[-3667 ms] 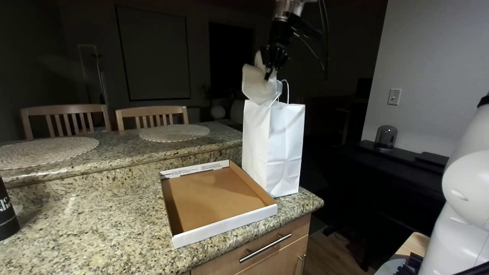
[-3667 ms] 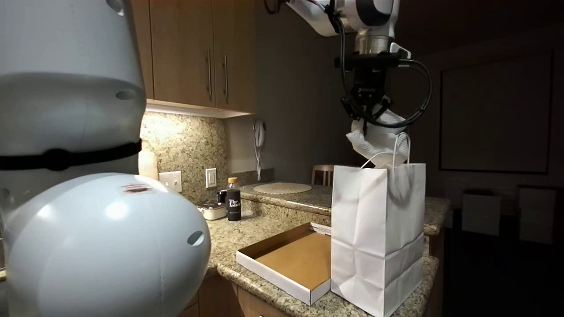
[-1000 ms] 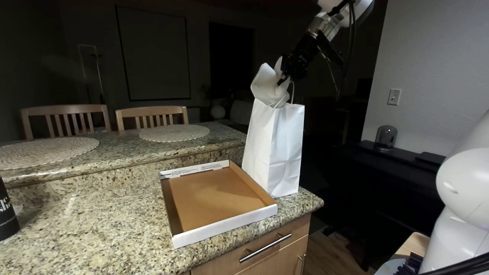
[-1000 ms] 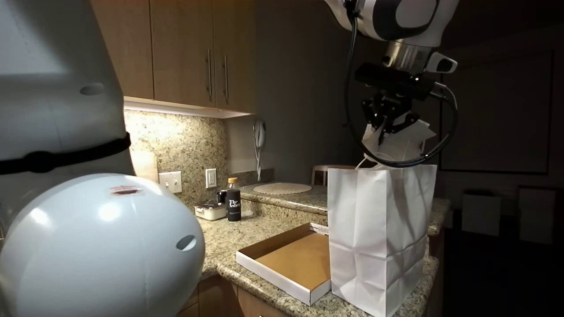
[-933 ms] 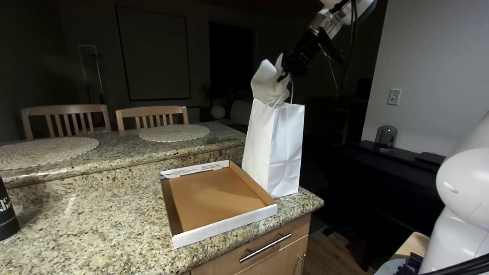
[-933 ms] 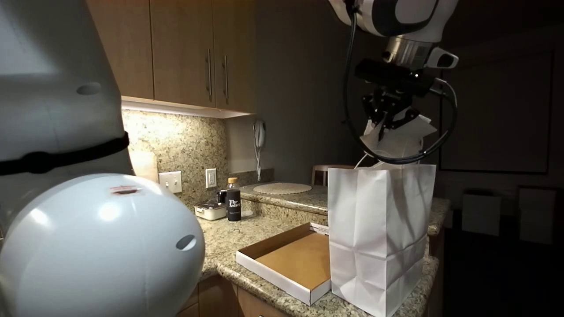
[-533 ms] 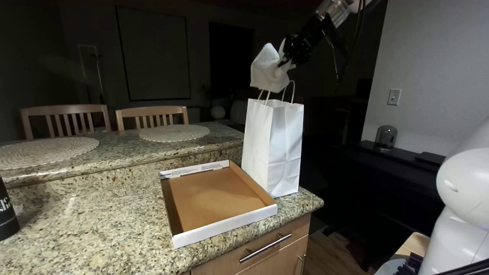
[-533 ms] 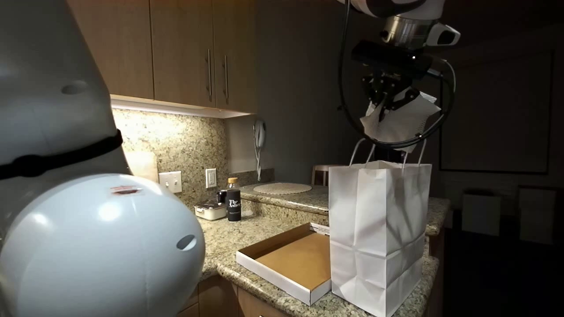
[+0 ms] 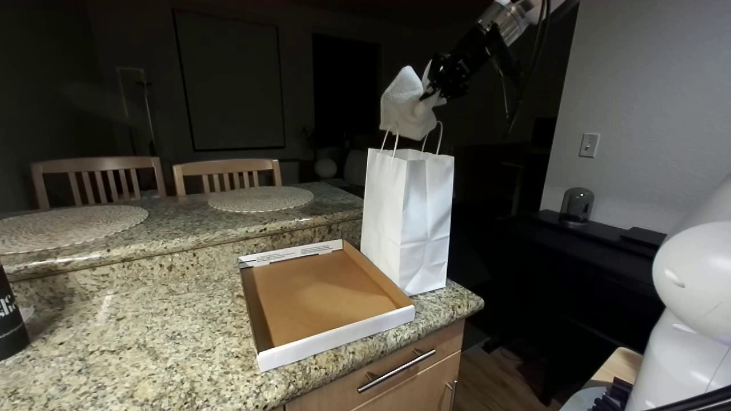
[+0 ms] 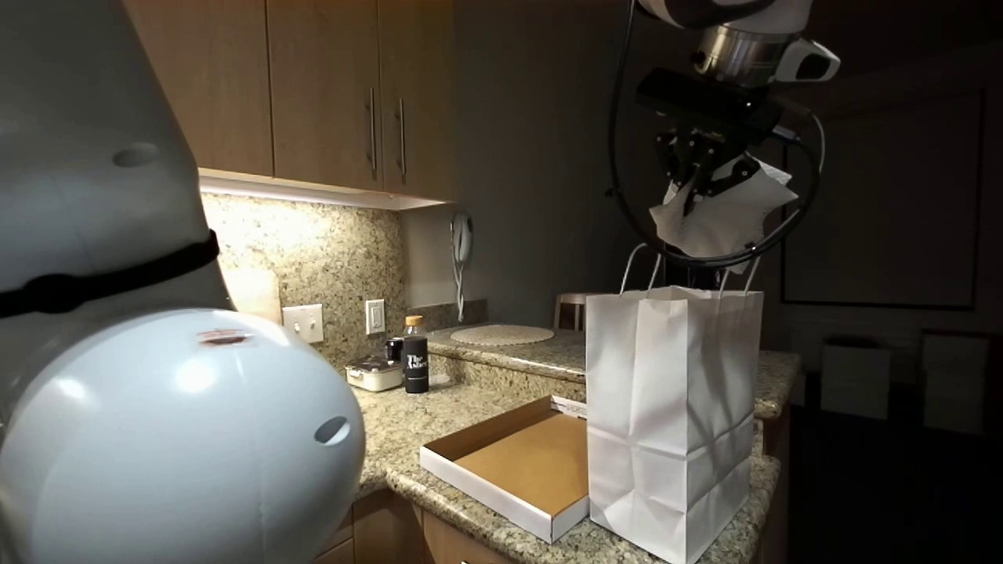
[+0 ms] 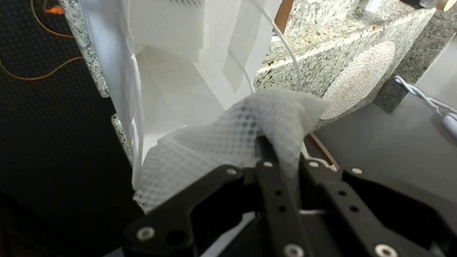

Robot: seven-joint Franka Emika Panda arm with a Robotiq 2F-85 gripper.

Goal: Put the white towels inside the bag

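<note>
A white perforated towel (image 9: 404,105) hangs bunched from my gripper (image 9: 428,94). My gripper is tilted and shut on it just above the bag. The towel (image 10: 709,227) and gripper (image 10: 691,200) also show in an exterior view. The white paper bag (image 9: 402,222) stands upright and open-topped at the counter's corner, its handles raised; it also shows in an exterior view (image 10: 666,392). In the wrist view the fingers (image 11: 282,153) pinch the towel (image 11: 210,146), which overlaps part of the bag's opening. The bag's inside (image 11: 175,85) shows; a perforated-textured patch lies at the top frame edge, unclear what.
A shallow cardboard tray (image 9: 337,341) lies on the granite counter against the bag's side. A dark bottle (image 10: 416,366) and a lidded box (image 10: 374,376) stand farther back. A raised ledge with woven placemats (image 9: 261,198) runs behind. The bag stands near the counter's edge.
The gripper tilted while the towel was low at the bag's mouth. Then it rose with the towel still held, and the bag's handles sprang upright. Lately it shifted slightly sideways.
</note>
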